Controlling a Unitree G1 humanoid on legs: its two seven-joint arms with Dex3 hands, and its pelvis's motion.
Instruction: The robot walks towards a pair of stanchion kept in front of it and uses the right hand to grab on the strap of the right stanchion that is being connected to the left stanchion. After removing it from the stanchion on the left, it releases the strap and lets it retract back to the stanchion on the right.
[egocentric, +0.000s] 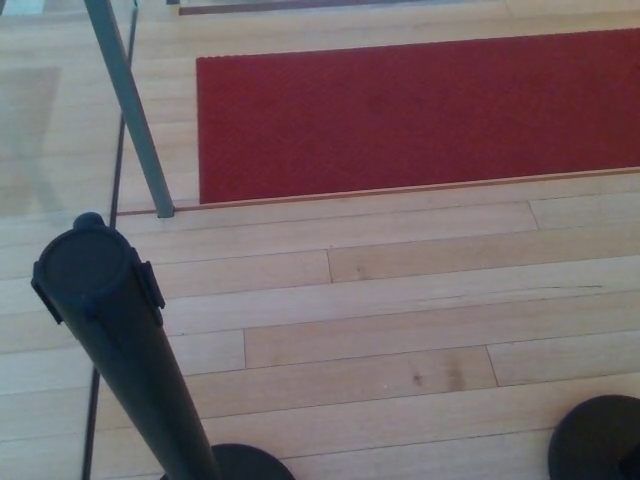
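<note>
The left stanchion (120, 340) is a black post rising toward the camera at the lower left, with a round cap and small side clips at its top. Its round black base (245, 463) shows at the bottom edge. Only the black base of the right stanchion (598, 440) shows, at the bottom right corner. No strap runs between them in this view. Neither of my hands is in the picture.
A red carpet (420, 110) lies on the light wooden floor (400, 300) beyond the stanchions. At the left, a glass panel (50, 130) stands with a slanted grey metal post (135, 115).
</note>
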